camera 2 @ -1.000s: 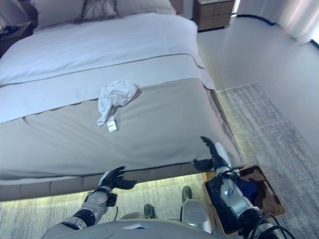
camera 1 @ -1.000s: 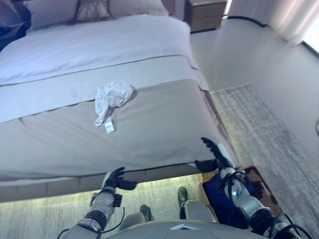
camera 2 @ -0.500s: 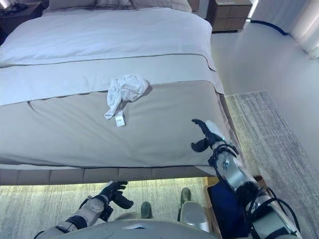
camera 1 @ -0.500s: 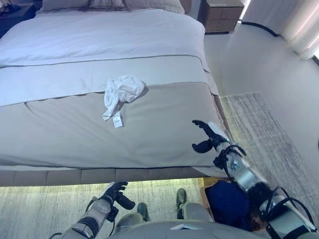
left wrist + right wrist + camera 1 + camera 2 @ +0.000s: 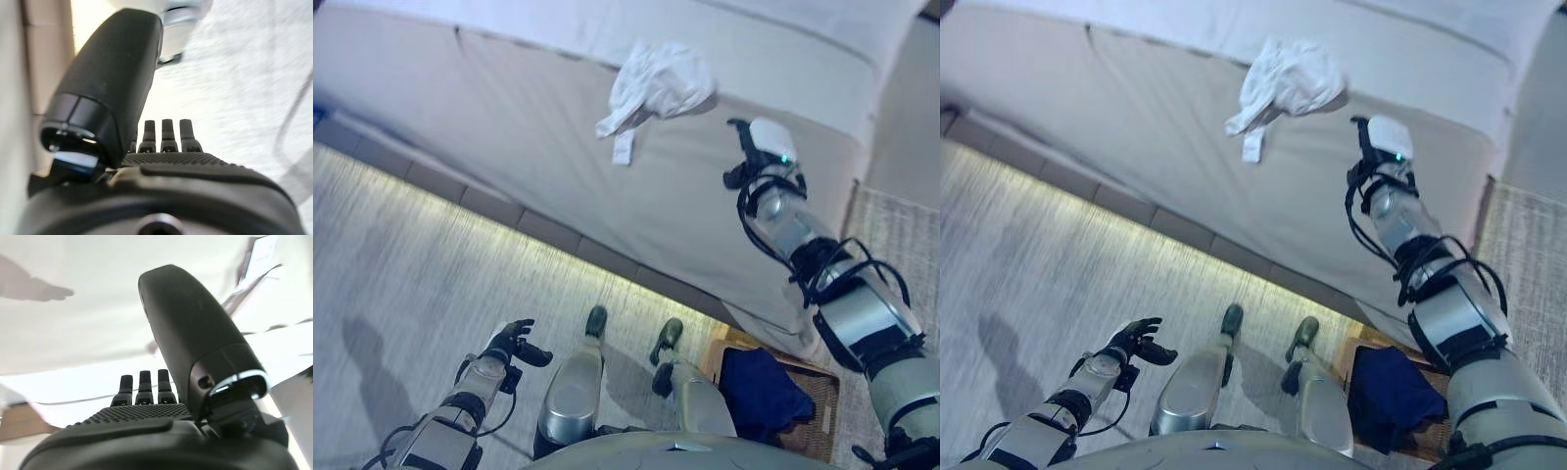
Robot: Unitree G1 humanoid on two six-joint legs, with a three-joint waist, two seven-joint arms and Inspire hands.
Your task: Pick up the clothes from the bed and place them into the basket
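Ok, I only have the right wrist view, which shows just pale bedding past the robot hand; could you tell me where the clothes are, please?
Observer: A white garment lies crumpled on the bed, left of the right robot hand, untouched.
Operator: And the basket?
Observer: The basket stands on the floor by the bed's corner, with a dark blue garment inside.
Operator: The other arm?
Observer: The left robot hand hangs low over the floor, open and empty.
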